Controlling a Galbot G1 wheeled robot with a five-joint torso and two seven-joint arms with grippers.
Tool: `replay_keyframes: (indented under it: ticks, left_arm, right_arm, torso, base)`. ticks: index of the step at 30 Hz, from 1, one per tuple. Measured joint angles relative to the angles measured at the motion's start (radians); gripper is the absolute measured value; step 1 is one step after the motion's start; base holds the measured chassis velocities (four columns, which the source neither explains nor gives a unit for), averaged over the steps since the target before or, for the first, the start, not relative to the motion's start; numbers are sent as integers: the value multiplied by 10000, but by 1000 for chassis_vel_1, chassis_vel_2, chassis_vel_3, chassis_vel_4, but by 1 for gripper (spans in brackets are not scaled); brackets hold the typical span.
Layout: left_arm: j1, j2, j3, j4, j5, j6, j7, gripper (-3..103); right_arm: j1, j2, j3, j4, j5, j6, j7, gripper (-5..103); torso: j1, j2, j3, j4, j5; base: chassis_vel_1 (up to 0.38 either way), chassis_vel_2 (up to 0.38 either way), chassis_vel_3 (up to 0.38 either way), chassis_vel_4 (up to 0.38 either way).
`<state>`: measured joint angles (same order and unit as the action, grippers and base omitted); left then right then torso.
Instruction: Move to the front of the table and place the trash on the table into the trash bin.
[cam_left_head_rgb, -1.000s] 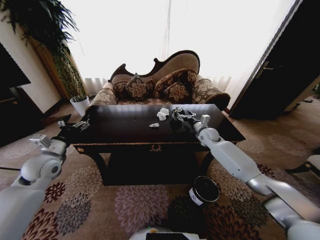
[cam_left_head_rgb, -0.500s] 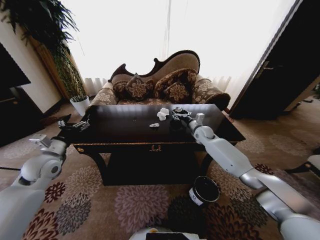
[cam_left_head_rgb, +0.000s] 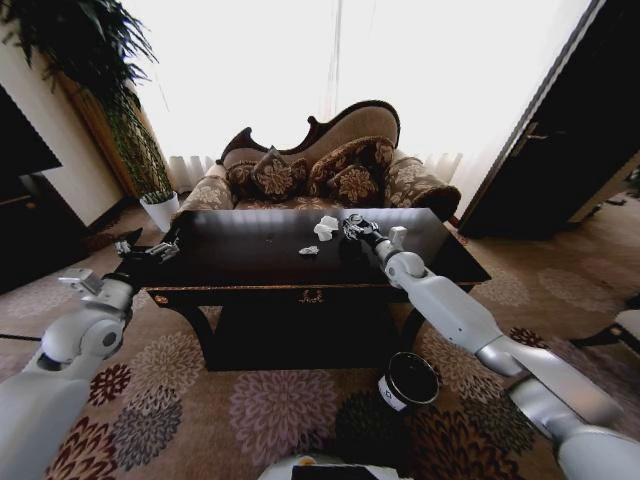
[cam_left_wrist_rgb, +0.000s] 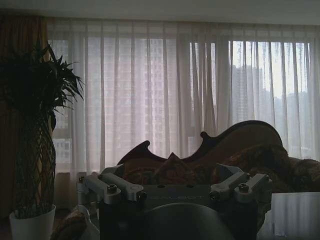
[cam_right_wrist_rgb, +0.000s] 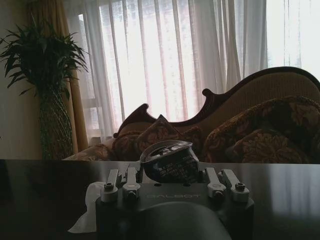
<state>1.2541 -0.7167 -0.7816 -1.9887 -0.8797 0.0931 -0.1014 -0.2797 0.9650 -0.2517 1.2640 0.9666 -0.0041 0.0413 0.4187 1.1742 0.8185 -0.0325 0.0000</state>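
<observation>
The dark glossy table (cam_left_head_rgb: 250, 258) stands in front of me. Near its middle lie the trash items: a white paper wad (cam_left_head_rgb: 326, 227), a small grey scrap (cam_left_head_rgb: 308, 250) and a dark can (cam_right_wrist_rgb: 169, 161). My right gripper (cam_left_head_rgb: 352, 230) reaches over the tabletop. It is open, with the can tilted between its fingers (cam_right_wrist_rgb: 118, 181) in the right wrist view and the white paper wad (cam_right_wrist_rgb: 90, 210) beside it. The black trash bin (cam_left_head_rgb: 408, 380) sits on the carpet under my right forearm. My left gripper (cam_left_head_rgb: 140, 250) hangs open by the table's left end.
A patterned sofa (cam_left_head_rgb: 330, 165) stands close behind the table. A white plant pot (cam_left_head_rgb: 160, 208) and a tall plant (cam_left_head_rgb: 90, 60) are at the back left, and a dark door (cam_left_head_rgb: 570, 140) is at the right. Flowered carpet lies around the bin.
My right gripper has slid a little farther in over the table towards the can. The left arm and the trash have not moved.
</observation>
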Motion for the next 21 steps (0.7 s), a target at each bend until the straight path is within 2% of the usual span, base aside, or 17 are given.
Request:
replay_keyframes:
  ticks: [1,3,5,6,8,15,21]
  left_arm:
    - [0,0,0,-1,0,0,0,100]
    - [0,0,0,-1,0,0,0,100]
    - [0,0,0,0,-1,0,0,100]
    - [0,0,0,0,-1,0,0,100]
    - [0,0,0,-1,0,0,0,100]
    - [0,0,0,-1,0,0,0,100]
    - [0,0,0,-1,0,0,-1,100]
  right_arm:
    - [-15,-12,16,31,-7,1,8,44]
    - [-25,-18,28,54,-10,1,16,44]
    - [-51,-39,61,119,-13,1,34,33]
    - [-51,-39,61,119,-13,1,34,33]
    - [-102,-73,89,204,-15,1,48,25]
    - [-342,-209,205,491,-27,-16,85,25]
    - [-999,-589,676,1339,-1,-181,259,25]
  torso:
    - [0,0,0,0,0]
    - [0,0,0,0,0]
    - [0,0,0,0,-1]
    - [0,0,0,0,-1]
    - [0,0,0,1,0]
    - [0,0,0,0,0]
    - [0,1,-1,1,-2]
  base:
    - [0,0,0,0]
    - [0,0,0,0]
    - [0,0,0,0]
    - [0,0,0,0]
    - [0,0,0,0]
    - [0,0,0,0]
    - [0,0,0,0]
